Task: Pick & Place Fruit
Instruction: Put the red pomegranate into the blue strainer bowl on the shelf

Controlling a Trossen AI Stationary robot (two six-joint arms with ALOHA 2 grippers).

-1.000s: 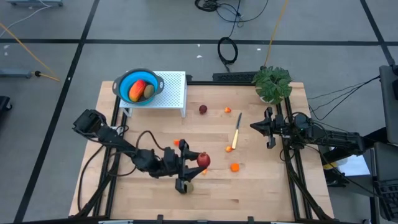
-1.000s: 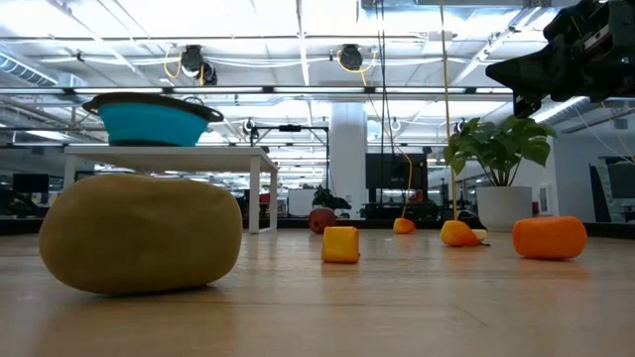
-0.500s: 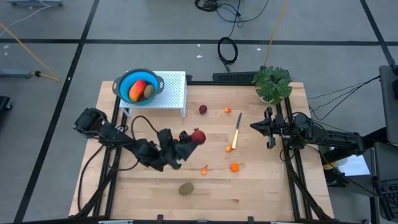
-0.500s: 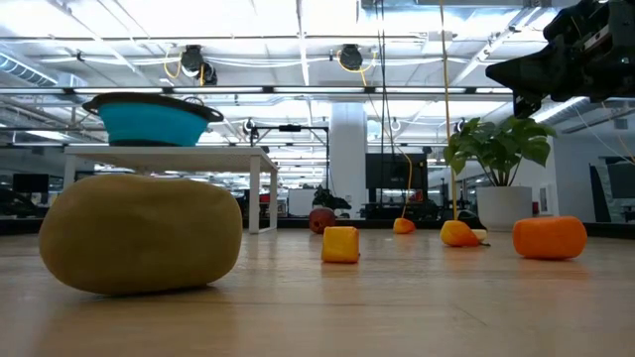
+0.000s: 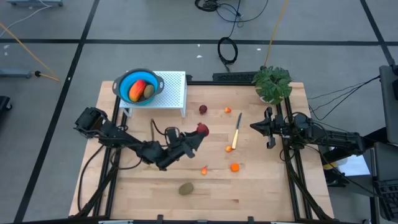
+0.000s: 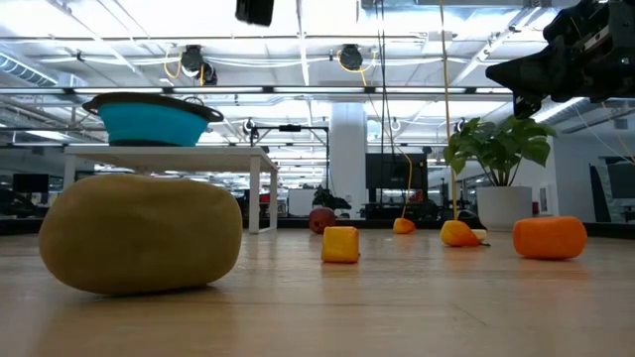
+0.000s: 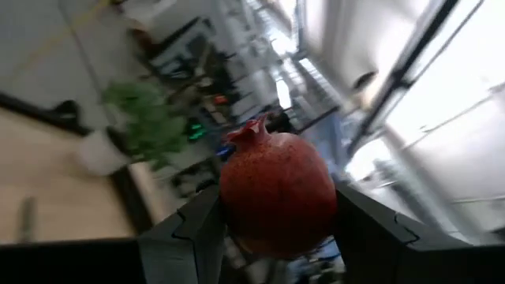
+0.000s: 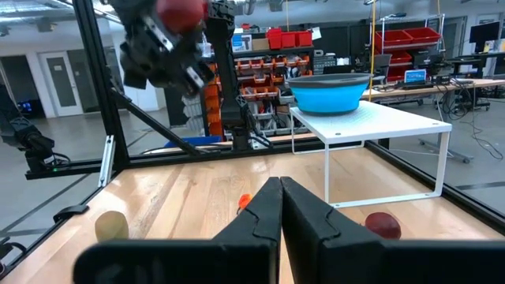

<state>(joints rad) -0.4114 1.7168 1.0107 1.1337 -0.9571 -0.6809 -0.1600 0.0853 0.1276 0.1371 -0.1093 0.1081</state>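
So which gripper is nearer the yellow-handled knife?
Right. The right gripper sits just beside the knife, shut; the left gripper, holding the dark red fruit, is farther off.

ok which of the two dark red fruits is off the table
The pomegranate clamped in the left gripper, mid-table; the other dark red fruit lies near the white stand.

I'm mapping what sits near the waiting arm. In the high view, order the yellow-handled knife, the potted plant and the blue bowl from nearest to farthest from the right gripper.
Measured from the right gripper, shut at the table's right side:
1. Yellow-handled knife, just to its left.
2. Potted plant, at the back right corner.
3. Blue bowl, on the white stand at the back left.
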